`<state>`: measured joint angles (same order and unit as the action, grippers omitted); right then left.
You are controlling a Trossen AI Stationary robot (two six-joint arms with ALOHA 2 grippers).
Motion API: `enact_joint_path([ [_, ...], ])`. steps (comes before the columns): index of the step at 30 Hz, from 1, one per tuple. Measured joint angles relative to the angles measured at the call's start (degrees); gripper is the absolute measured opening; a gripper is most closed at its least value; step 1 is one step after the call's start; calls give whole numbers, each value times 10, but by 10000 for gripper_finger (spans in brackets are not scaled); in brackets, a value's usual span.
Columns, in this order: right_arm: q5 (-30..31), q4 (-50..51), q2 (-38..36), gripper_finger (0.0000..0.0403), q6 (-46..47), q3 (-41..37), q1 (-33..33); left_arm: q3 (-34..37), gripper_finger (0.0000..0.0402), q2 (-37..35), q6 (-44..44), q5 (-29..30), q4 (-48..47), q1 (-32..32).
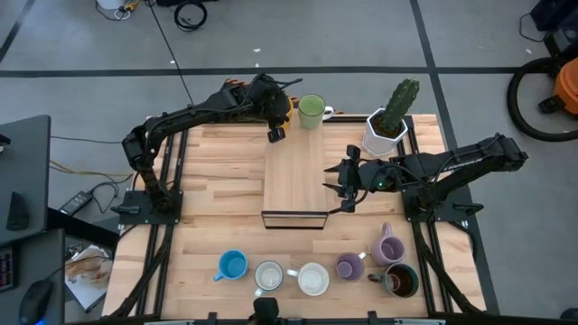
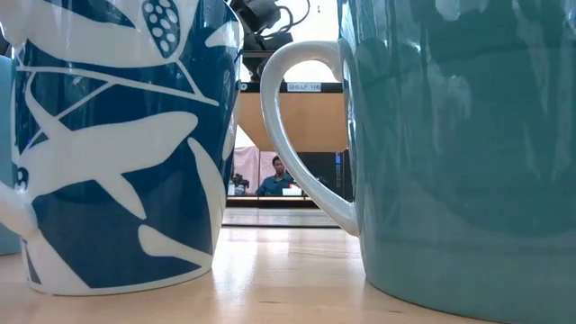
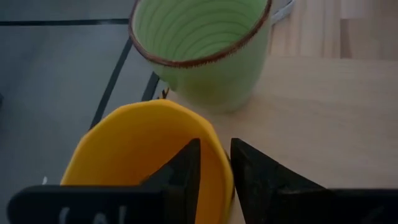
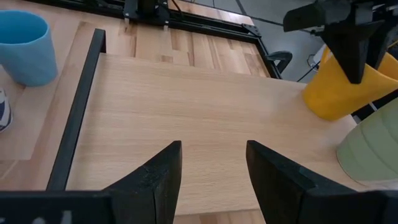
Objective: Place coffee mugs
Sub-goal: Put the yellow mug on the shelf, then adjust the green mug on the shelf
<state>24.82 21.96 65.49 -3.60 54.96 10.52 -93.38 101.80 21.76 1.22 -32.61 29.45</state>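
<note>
Orange mug upright, rim between left gripper's parted fingers, beside green mug

Left gripper reached to the table's far edge, fingers parted, a wall between them; right gripper at mid-table, fingers parted, empty.

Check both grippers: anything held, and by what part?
Left gripper is open around the orange mug's rim, not holding it, one of its fingers inside the wall, one outside. Right gripper is open over the board, holding nothing.
</note>
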Motion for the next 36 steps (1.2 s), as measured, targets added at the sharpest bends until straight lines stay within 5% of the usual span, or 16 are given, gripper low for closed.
enact_joint_path([
  [13,7,0,0,185,-9,0,-7,0,94,-3,21,3,6,-1],
  [27,-35,-63,0,185,-37,-50,-100,0,94,-41,45,13,15,-11],
  [36,-35,-73,0,185,-60,-52,-122,0,94,-90,42,-48,-105,-32],
])
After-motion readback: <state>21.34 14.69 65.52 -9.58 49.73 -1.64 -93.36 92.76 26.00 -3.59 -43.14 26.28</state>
